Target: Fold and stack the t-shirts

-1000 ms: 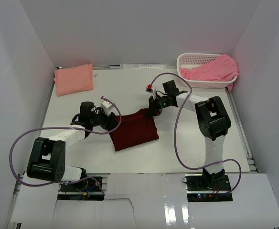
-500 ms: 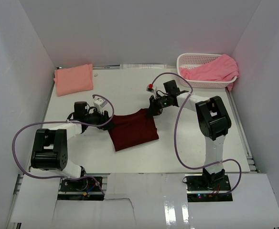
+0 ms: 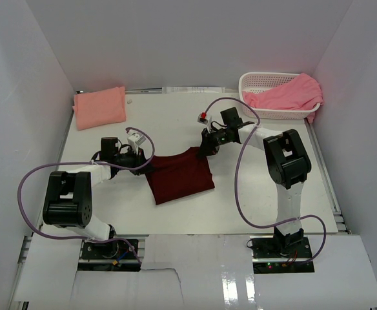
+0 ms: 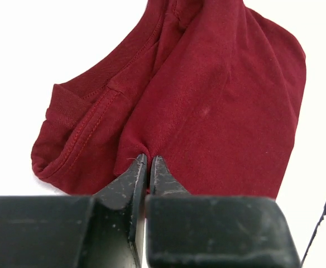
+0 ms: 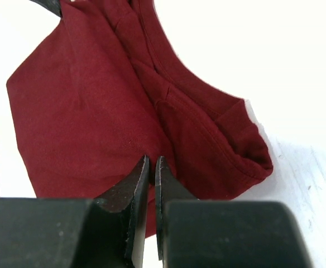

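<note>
Jaws of your left gripper [image 4: 148, 159] and right gripper [image 5: 153, 161] each pinch the maroon t-shirt [image 3: 181, 175] lying between them.

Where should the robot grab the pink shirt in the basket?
Probably the flap of the pink shirt hanging over the right rim of the white basket, pinched from above: it lies loose outside the walls, so fingers need not reach inside.

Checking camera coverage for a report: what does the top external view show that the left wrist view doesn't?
Only top external: the folded salmon t-shirt at far left, the white basket holding the pink t-shirt, and the right gripper. Only left wrist: seam stitching, and the left gripper pinching the cloth up close. Both: the maroon t-shirt.
</note>
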`<state>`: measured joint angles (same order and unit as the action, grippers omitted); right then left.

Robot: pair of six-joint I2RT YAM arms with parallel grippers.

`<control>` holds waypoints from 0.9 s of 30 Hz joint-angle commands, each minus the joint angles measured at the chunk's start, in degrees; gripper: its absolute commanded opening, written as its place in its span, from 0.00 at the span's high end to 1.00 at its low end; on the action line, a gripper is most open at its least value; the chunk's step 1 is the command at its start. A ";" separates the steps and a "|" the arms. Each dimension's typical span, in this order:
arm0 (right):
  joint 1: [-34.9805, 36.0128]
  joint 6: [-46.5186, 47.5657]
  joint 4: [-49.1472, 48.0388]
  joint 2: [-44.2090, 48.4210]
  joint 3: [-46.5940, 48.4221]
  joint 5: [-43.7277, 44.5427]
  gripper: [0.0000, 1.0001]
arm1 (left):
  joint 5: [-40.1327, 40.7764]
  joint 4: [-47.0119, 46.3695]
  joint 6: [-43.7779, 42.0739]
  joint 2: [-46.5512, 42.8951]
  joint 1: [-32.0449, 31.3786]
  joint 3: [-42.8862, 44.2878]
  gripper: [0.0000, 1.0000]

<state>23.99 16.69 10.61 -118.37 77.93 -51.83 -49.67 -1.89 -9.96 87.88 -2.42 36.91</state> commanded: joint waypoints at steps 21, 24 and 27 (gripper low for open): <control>-0.52 -4.38 2.04 -6.52 15.57 -3.45 0.92 | -0.36 -4.70 5.73 -2.81 5.75 3.08 1.00; -0.52 -5.79 0.73 -9.68 18.83 -3.27 0.92 | 2.19 -5.22 6.26 -1.22 6.11 3.08 1.00; -0.43 -7.02 -0.06 -13.55 22.43 -2.57 0.92 | 4.75 -4.96 6.35 1.49 6.28 3.70 1.00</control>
<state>23.99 11.49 12.60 -129.36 96.55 -54.19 -47.99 -6.22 -3.95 87.59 3.31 38.81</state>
